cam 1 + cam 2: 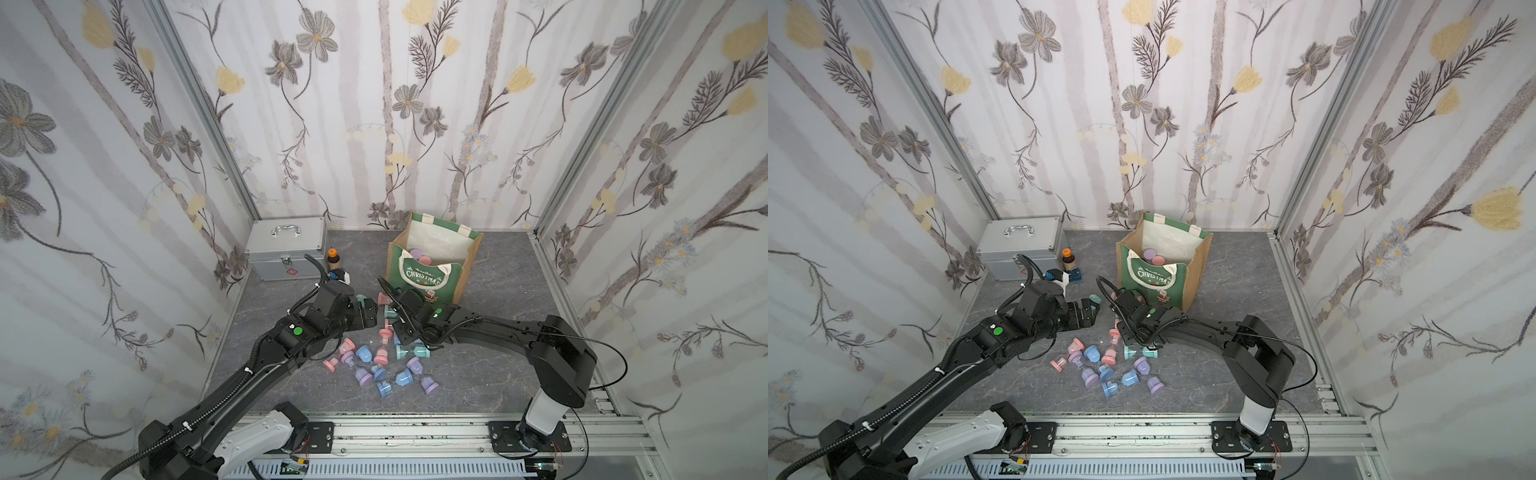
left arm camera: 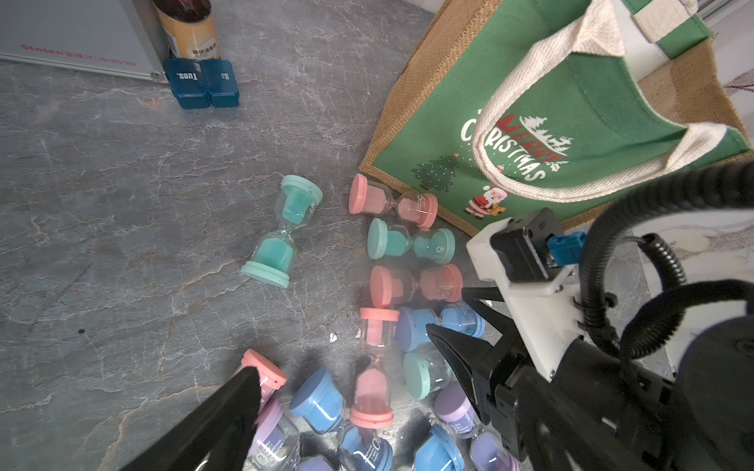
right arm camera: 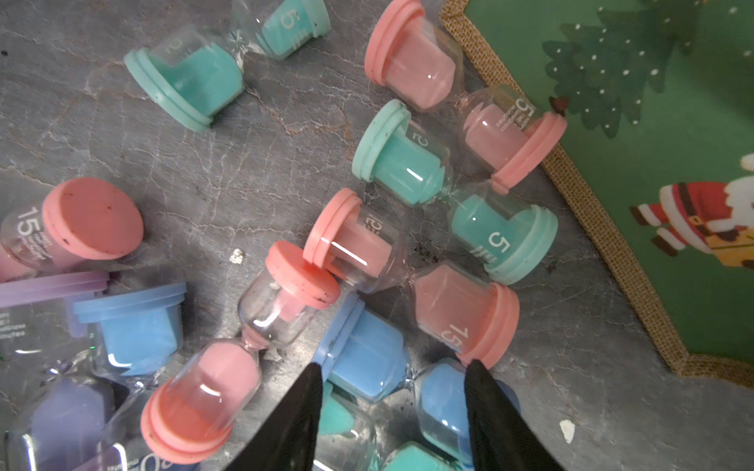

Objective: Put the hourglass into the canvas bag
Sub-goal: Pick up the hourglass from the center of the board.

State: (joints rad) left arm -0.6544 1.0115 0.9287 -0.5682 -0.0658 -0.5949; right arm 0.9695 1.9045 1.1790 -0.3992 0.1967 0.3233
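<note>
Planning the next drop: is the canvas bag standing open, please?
Yes, the canvas bag stands upright, mouth open, hourglass caps visible inside.

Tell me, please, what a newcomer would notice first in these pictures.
A heap of pastel plastic hourglasses lies on the grey marbled tabletop. Just behind it stands the boxy green canvas bag with jute sides and white handles. The right gripper hangs with jaws apart over a blue-capped hourglass.

Right end effector (image 3: 394, 364) cut off at frame edge, blue hourglass (image 3: 367, 350) partly behind it, silver case (image 2: 73, 32) cropped
</note>
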